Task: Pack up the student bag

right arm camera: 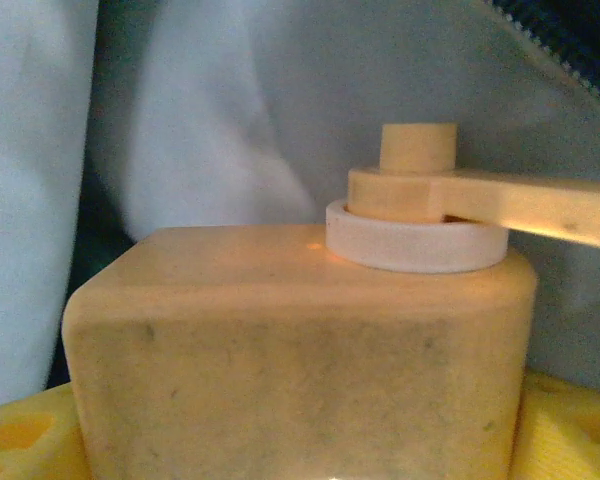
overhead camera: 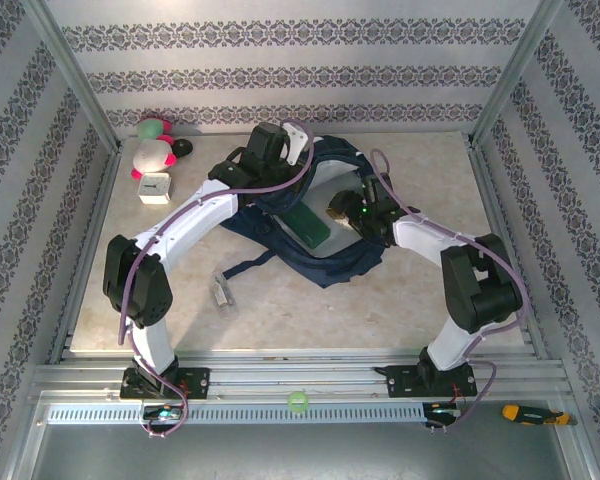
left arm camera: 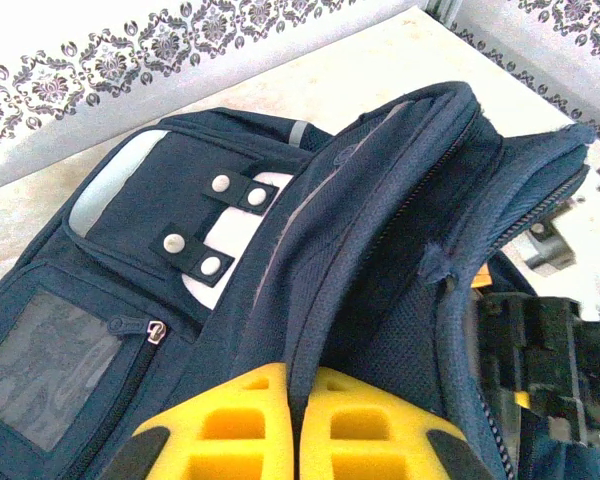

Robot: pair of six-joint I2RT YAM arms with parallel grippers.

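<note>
Fingers [left arm camera: 230,425] of the left gripper [left arm camera: 298,430] are pressing together on the zipped rim of the student bag [left arm camera: 120,250], pinching the navy fabric between them and holding the mouth up. In the top view the bag is lying at the centre of the table [overhead camera: 430,290], slightly toward the upper half of the frame, with its opening facing up. A flat green notebook-like slab [overhead camera: 308,225] is already resting inside that opening. Just right of it, the right gripper [overhead camera: 352,208] is reaching into the bag. Its wrist view shows its yellow fingers [right arm camera: 20,440] standing wide apart and clamping a tan block [right arm camera: 300,350] that carries a white collar and a flat lever on top. Pale lining is surrounding the block, so it is probably about to be set down. Packing therefore looks partly done: one item is in, one is going in, and several are waiting outside.

Counting from the left of the top view:
- one soft white, pink and green toy is sitting at the upper left
- one small white cube [overhead camera: 155,187] is sitting just below it
- one clear bottle [overhead camera: 223,293] is lying left of centre
- one bag, one green slab and one tan block are at centre
- one green ring [overhead camera: 298,401] is sitting on the bottom rail
- one orange-handled screwdriver [overhead camera: 525,412] is lying at the lower right
</note>
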